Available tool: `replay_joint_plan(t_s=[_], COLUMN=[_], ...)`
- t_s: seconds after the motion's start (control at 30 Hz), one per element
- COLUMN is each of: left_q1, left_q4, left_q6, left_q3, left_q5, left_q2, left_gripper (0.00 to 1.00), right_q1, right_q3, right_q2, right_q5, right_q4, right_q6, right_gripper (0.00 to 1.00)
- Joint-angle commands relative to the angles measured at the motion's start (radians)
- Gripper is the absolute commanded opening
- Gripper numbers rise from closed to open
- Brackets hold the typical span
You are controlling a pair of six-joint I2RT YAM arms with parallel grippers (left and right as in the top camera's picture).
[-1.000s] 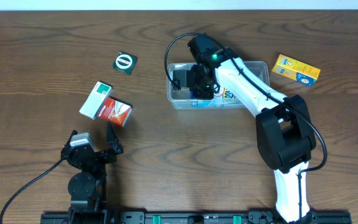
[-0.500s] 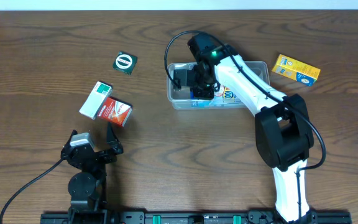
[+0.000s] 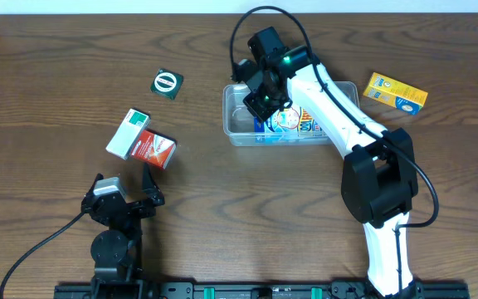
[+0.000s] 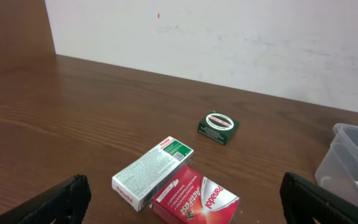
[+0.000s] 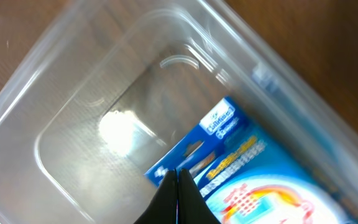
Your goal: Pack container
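Right gripper point(image 5: 178, 186) hangs over the 9 o'clock end of the container point(image 3: 237, 126), its jaws pressed together and, as far as I can see, holding nothing. Seen from above with the robot at 6 o'clock, this clear tub stands a little toward 1 o'clock from the middle of the table point(image 3: 48, 249). One blue box point(image 5: 247, 168) lies inside it, across the middle, and the 9 o'clock end is bare. So I judge the packing begun but far from finished. Four boxes lie outside: a yellow box point(image 3: 395, 91) at 3 o'clock from the tub, a small green box point(image 3: 167, 83) near 9 o'clock, and a white box point(image 3: 129, 131) that seems to touch a red box point(image 3: 153, 149) at 8 o'clock. Left gripper point(image 3: 124, 184) sits near 7 o'clock of the table, jaws wide apart and empty, with the white and red boxes just ahead of it.
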Motion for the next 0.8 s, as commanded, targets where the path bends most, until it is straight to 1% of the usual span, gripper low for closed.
replay_joint_plan(t_s=[0.0, 0.1, 0.3, 0.47, 0.77], left_q1=[0.005, 0.005, 0.005, 0.005, 0.005], left_q4=[-0.033, -0.033, -0.033, -0.033, -0.032], left_q6=[0.013, 0.013, 0.013, 0.013, 0.013], left_q3=[-0.021, -0.021, -0.021, -0.021, -0.021], left_q5=[-0.024, -0.024, -0.024, -0.024, -0.024], left_q2=[0.001, 0.001, 0.001, 0.001, 0.001], left_gripper=[0.98, 0.98, 0.98, 0.98, 0.98], right_q1=[0.02, 0.038, 0.067, 0.068, 0.065], right_q3=[0.013, 0.009, -0.016, -0.068, -0.152], right_q2=[0.002, 0.002, 0.003, 0.003, 0.003], right_q5=[0.004, 0.068, 0.126, 0.131, 0.131], right_q4=[-0.033, -0.045, -0.04, -0.041, 0.01], right_q6=[0.315, 0.416, 0.478, 0.52, 0.515], right_gripper=[0.02, 0.02, 0.01, 0.01, 0.01])
